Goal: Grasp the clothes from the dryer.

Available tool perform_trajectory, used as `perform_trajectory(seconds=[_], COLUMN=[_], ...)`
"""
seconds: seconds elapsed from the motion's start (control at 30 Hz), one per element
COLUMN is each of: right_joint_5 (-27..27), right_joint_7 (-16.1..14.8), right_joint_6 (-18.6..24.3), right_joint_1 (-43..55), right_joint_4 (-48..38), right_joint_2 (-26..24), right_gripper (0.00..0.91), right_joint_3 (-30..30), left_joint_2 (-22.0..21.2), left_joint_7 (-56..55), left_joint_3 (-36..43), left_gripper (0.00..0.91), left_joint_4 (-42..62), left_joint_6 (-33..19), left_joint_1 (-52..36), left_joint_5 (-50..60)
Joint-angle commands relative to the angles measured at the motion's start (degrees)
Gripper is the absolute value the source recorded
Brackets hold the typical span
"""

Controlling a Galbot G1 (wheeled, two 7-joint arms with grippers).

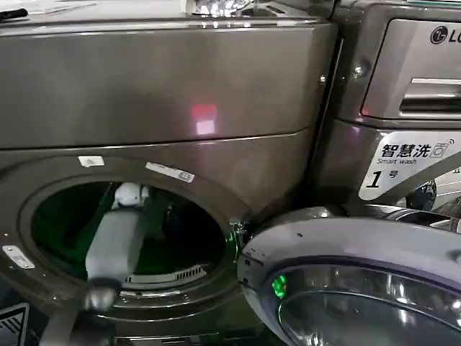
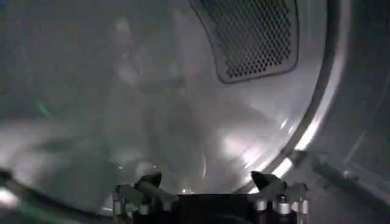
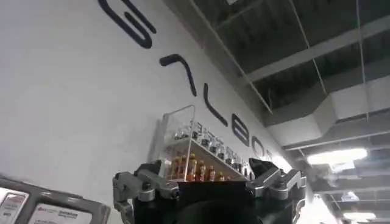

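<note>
The glass door (image 1: 360,288) hangs swung wide beside the dryer (image 1: 166,94). The left arm reaches through its porthole; the left gripper (image 2: 207,182), fingers apart, holds nothing above the bare drum wall (image 2: 183,134). The right gripper (image 3: 207,179), also spread, points up outside the dryer.

LG-logo machine (image 1: 403,79), lettered wall (image 3: 73,109), clear rack (image 3: 195,152)

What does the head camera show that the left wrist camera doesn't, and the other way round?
Head view alone: the outside of the large bronze-grey metal dryer, its round porthole with the left arm reaching in, the grey-rimmed glass door swung open, and the neighbouring machine's white "1" sticker.

Left wrist view alone: the inside of the shiny steel drum, a dark perforated vent panel on its back wall, and the left gripper with its fingers spread open. No clothes are visible there.

Both share the dryer itself, seen from outside and from inside.
</note>
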Motion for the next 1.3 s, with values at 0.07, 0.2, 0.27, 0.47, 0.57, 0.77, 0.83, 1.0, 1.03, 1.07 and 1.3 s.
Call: perform_trajectory(seconds=[0.07,0.2,0.27,0.47,0.57,0.77,0.83,1.0,1.03,1.07,1.3], right_joint_5=[-0.17,-0.3,-0.34,-0.5,-0.49,-0.54,-0.58,-0.76,-0.78,-0.8,-0.8], right_joint_7=[-0.06,-0.05,-0.08,-0.13,-0.17,-0.24,-0.24,-0.3,-0.28,-0.31,-0.45], right_joint_6=[0.07,0.11,0.13,0.25,0.29,0.35,0.38,0.44,0.45,0.46,0.54], right_joint_1=[0.36,0.55,0.6,0.79,0.89,1.36,1.52,1.93,1.97,2.0,1.59], right_joint_4=[-0.17,-0.31,-0.38,-0.2,-0.14,-0.1,-0.14,-0.02,0.04,0.09,-0.24], right_joint_2=[0.05,-0.1,0.0,0.16,0.36,0.44,0.58,0.73,0.77,0.79,0.77], right_gripper=[0.907,0.907,0.907,0.907,0.907,0.907,0.907,0.907,0.907,0.907,0.907], right_joint_3=[-0.5,-0.72,-0.84,-1.25,-1.37,-1.67,-1.85,-2.32,-2.38,-2.41,-1.78], left_joint_2=[1.63,2.24,3.26,3.71,3.45,2.78,2.76,3.04,3.07,3.05,2.05], left_joint_7=[15.07,23.47,28.75,38.48,41.07,42.6,41.87,40.16,39.21,38.71,35.77], left_joint_3=[13.85,21.02,25.84,29.89,31.9,34.7,34.91,35.66,35.86,35.88,35.88], left_gripper=[0.907,0.907,0.907,0.907,0.907,0.907,0.907,0.907,0.907,0.907,0.751], left_joint_4=[20.29,25.01,25.66,29.99,33.0,35.85,36.41,37.09,37.17,37.29,38.34], left_joint_6=[-7.12,-11.61,-15.22,-22.67,-25.65,-29.64,-29.53,-29.02,-28.6,-28.14,-25.91], left_joint_1=[-12.12,-16.05,-17.17,-20.94,-22.46,-23.67,-23.7,-23.19,-23.03,-22.9,-21.31], left_joint_5=[13.05,26.11,32.03,39.42,43.96,54.32,57.7,63.97,64.92,65.11,64.85])
